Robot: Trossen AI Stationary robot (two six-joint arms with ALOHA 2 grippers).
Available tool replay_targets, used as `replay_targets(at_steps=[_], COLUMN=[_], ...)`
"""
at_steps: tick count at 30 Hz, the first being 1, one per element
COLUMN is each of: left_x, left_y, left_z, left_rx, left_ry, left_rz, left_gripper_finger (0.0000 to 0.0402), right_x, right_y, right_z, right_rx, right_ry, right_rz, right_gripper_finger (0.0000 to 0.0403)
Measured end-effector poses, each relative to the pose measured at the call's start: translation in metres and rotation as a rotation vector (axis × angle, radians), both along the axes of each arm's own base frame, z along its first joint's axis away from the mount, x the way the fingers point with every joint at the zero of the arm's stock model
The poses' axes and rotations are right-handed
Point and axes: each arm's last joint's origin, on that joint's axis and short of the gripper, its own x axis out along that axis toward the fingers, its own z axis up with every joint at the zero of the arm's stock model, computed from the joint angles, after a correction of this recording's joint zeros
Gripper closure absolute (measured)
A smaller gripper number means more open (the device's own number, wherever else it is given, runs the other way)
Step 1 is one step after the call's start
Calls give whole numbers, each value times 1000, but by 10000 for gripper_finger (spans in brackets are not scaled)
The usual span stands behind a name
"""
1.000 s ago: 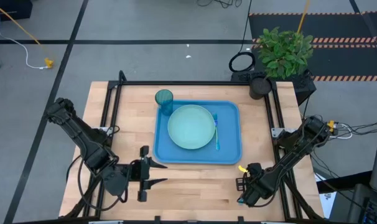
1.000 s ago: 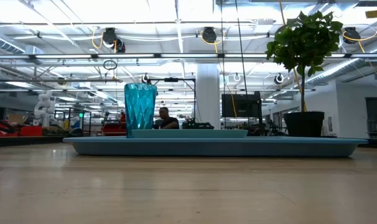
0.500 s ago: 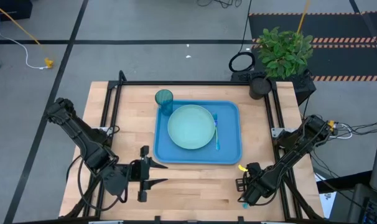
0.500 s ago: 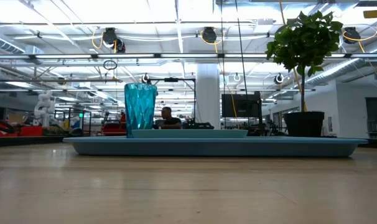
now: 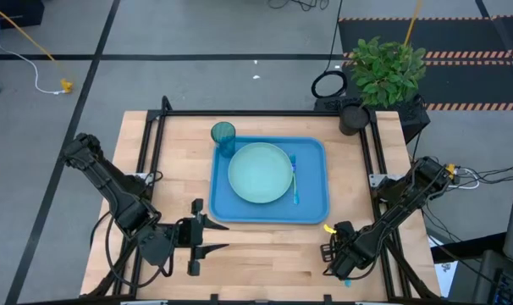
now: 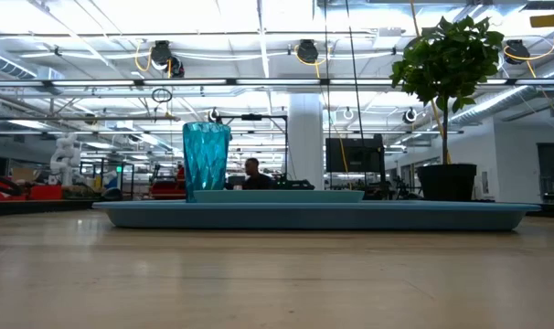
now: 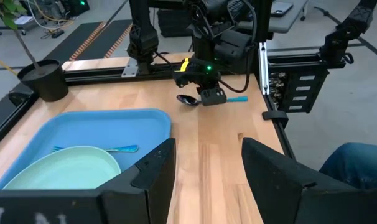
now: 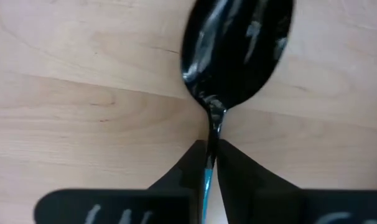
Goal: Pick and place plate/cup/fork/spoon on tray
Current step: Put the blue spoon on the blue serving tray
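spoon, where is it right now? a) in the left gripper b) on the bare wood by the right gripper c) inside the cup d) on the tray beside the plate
b: the spoon lies on the table, off the tray, with the right gripper closed on its handle.

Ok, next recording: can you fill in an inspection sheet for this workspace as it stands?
Surface: wooden table, bare at the front.
Job's things: blue tray holds the plate with the fork beside it; cup at the tray's far left corner; spoon on the wood near the table's right front corner.
Clutter: nothing seen.
Grippers: right pincer closed around the spoon's handle, spoon not lifted; left pincer open, empty, waiting at the left front.
Cables: loose leads on the floor, right of the table.
Surroundings: potted plant at the far right corner; a person far behind.
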Motion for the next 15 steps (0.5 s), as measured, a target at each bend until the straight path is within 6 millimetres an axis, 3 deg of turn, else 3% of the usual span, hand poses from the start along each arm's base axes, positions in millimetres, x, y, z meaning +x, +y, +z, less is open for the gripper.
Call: replay_targets(at_steps=[15], left_x=[0], left_y=[0], left_z=[0], left_rx=[1], left_ry=[1], left_rz=[0], left_gripper_finger=[215], right_x=[-3], right_y=[-4], right_z=[11], right_rx=[12], right_ry=[-33], right_rz=[106], right_gripper_finger=[401])
